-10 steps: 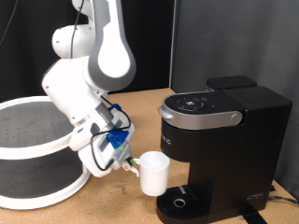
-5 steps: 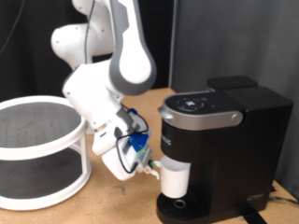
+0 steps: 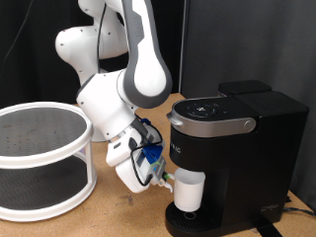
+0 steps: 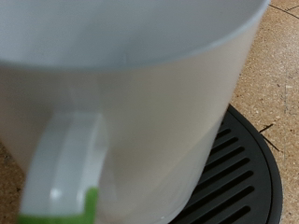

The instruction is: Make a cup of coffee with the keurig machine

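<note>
Exterior view shows my gripper [image 3: 163,179] low beside the keurig machine [image 3: 232,158], on its side facing that view's left, with my white arm [image 3: 123,94] bending down from above. Just past my fingertips stands the cup [image 3: 189,191], upright under the rounded brew head [image 3: 209,118] and over the round drip tray [image 3: 188,219] at the machine's base. My fingers meet the cup at its handle side; the cables and the blue part at my wrist crowd the spot, but my jaws are clamped on the handle.

Through the wrist camera the cup [image 4: 131,103] fills nearly everything ahead of my jaws: a plain white wall, its handle [image 4: 61,173] closest to me, with a green patch [image 4: 90,207] at the handle's end. Beyond the cup's wall the slotted black drip tray [image 4: 238,173] curves away, and wooden tabletop [image 4: 276,56] lies outside it. Only part of the cup's inner wall shows in the wrist view, not its bottom, so its contents cannot be told.

Well away from my jaws, toward the exterior view's left, sits a white two-tier round rack [image 3: 39,163] with dark mesh shelves.
</note>
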